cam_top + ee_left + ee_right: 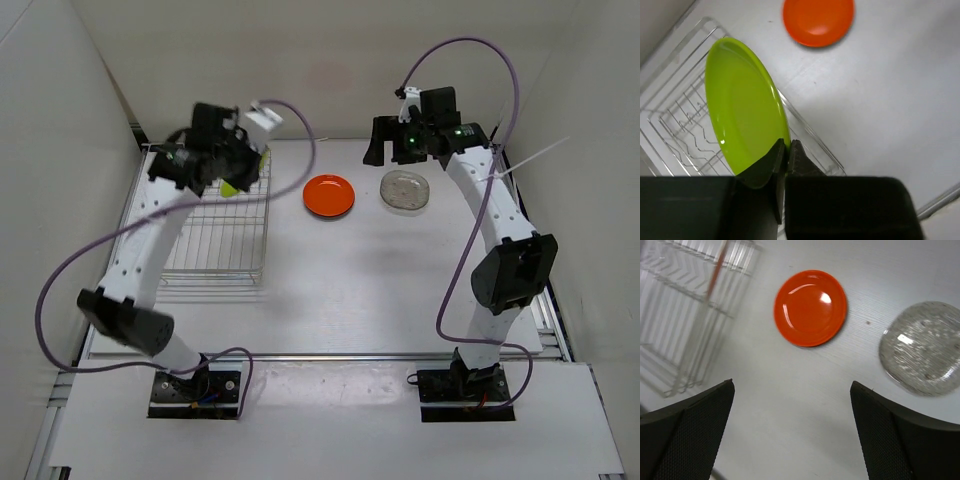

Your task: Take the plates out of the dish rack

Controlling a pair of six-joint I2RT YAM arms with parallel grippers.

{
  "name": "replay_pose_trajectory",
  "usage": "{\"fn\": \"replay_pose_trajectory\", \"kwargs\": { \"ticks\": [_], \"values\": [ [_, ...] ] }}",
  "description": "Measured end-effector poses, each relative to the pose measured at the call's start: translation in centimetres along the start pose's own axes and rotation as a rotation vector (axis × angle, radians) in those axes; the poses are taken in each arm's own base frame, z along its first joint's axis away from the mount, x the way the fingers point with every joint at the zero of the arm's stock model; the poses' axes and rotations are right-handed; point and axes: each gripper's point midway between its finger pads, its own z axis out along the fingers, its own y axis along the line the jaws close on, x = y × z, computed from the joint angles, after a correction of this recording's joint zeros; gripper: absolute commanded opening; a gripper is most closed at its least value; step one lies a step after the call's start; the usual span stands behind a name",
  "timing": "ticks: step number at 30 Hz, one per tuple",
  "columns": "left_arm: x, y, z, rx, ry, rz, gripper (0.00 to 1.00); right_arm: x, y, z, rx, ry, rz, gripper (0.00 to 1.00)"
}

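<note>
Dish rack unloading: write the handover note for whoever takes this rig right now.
Left gripper: shut on the rim of the lime green plate, held on edge over the far right part of the dish rack.
Right gripper: open and empty, above the table near the two plates lying there.
Done: orange plate and clear plate lie flat on the table, right of the rack.
Left: set the green plate down on the table. An orange streak among the rack wires in the right wrist view may be another plate on edge; cannot tell, so check.
</note>
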Motion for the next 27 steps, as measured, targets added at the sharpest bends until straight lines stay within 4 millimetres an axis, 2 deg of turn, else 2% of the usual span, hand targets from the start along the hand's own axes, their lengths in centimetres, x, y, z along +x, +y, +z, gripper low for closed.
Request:
{"fn": "replay_pose_trajectory", "kwargs": {
  "ticks": [4,6,8,10,13,15,18,21,24,27],
  "values": [
    [1.9,-8.3,-1.6,-0.002,-0.007,0.396,0.12,-0.6,1.8,-1.7,-0.179,-0.009,0.022,1.0],
    [3.2,-11.1,-1.4,-0.029,0.013,0.609,0.12,-0.7,3.5,-2.5,-0.274,-0.007,0.014,1.0],
    [4.5,-12.2,-0.4,-0.089,0.051,0.784,0.12,-0.6,5.4,-3.3,-0.352,-0.006,-0.005,0.98],
    [6.5,-12.4,1.2,-0.159,0.127,0.979,0.12,-0.5,7.1,-4.0,-0.407,-0.007,-0.031,0.93],
    [8.1,-12.9,2.3,-0.209,0.187,1.155,0.12,-0.2,9.1,-5.1,-0.453,-0.013,-0.073,0.88],
    [7.5,-13.7,2.4,-0.246,0.186,1.234,0.12,0.2,10.1,-5.7,-0.473,-0.011,-0.091,0.87],
    [4.7,-15.7,2.1,-0.295,0.109,1.272,0.12,1.2,10.8,-6.0,-0.493,0.006,-0.105,0.87],
    [1.6,-17.7,1.7,-0.336,0.016,1.259,0.12,2.3,11.0,-5.4,-0.497,0.033,-0.111,0.87],
    [-0.2,-18.9,1.5,-0.363,-0.038,1.25,0.12,2.6,11.1,-5.0,-0.498,0.042,-0.12,0.86],
    [-0.6,-19.2,1.8,-0.379,-0.04,1.253,0.12,2.6,10.9,-4.9,-0.494,0.04,-0.133,0.72]
  ]
}}
